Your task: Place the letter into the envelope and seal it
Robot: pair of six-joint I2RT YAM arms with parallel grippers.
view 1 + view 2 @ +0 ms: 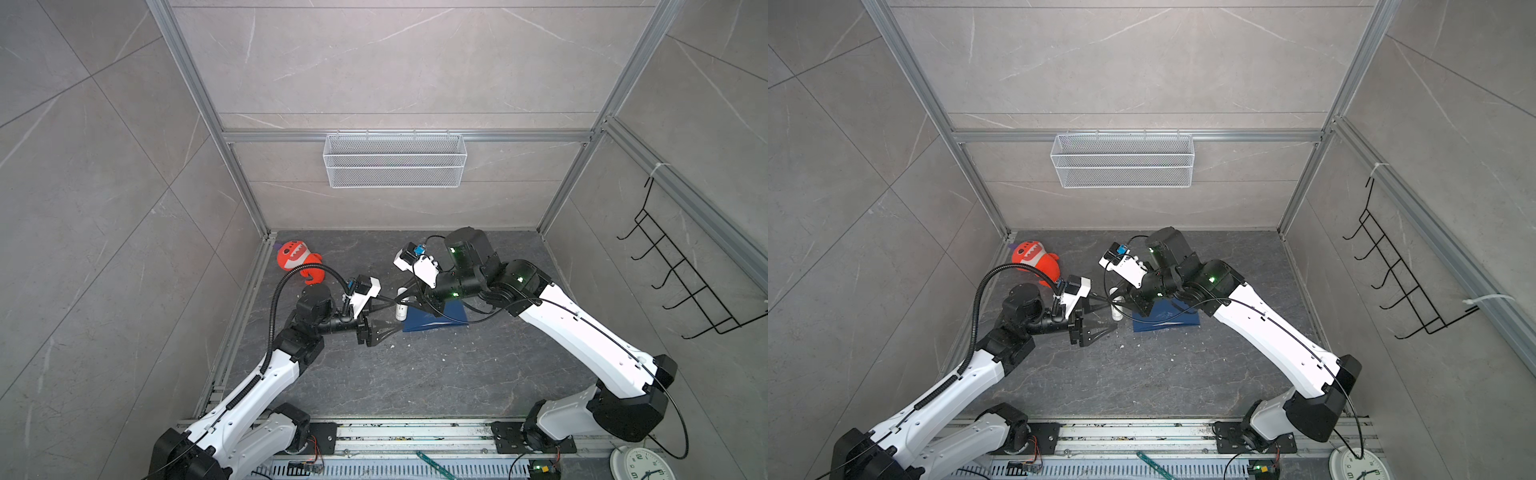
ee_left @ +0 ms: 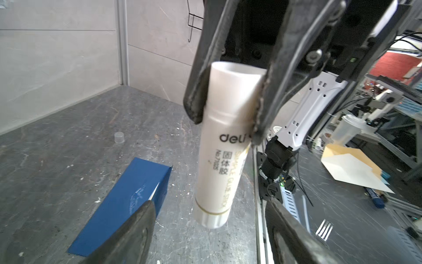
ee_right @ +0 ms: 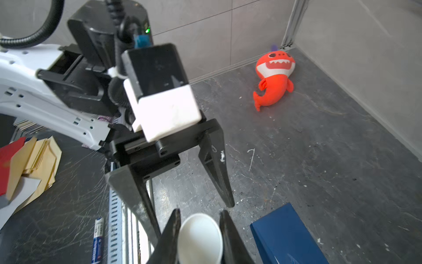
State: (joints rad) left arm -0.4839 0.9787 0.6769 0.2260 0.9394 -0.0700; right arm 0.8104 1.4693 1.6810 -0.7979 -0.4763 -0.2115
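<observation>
**TOP VIEWS**
- Envelope (image 1: 446, 321): flat on tabletop (image 1: 415, 374), centre-right, partly under R arm. Seen in both top views.
- Glue stick (image 1: 400, 308): upright, just beside envelope's left edge.
- R gripper (image 1: 405, 296): reaches across the middle, jaws closed on stick's top end.
- L gripper (image 1: 400, 316): jaws spread either side of stick. Prob. a handover posn.
- Plush toy (image 1: 297, 259): back-left, well apart, not involved.

**L WRIST**
- Stick (image 2: 219, 148): base end down. R gripper's fingers (image 2: 196, 91) clamp its upper part. L's own fingers stand wide and don't touch it.
- Envelope (image 2: 127, 205): lies alongside, lower.
- Letter (image 2: 153, 193): only a pale sliver at envelope's open end. Judged tucked inside, rest hidden.
- Small clear cap (image 2: 119, 137): on table, apart from all.

**R WRIST**
- Stick's round white end (image 3: 199, 237): pinched between R jaws. L gripper opposite, jaws apart.
- Envelope corner (image 3: 285, 237): just beside.

**ASSESSMENT**
- Insertion looks done.
- Stick is kept next to the envelope, likely so glue can go on the flap.
- Sealing not yet done.
</observation>
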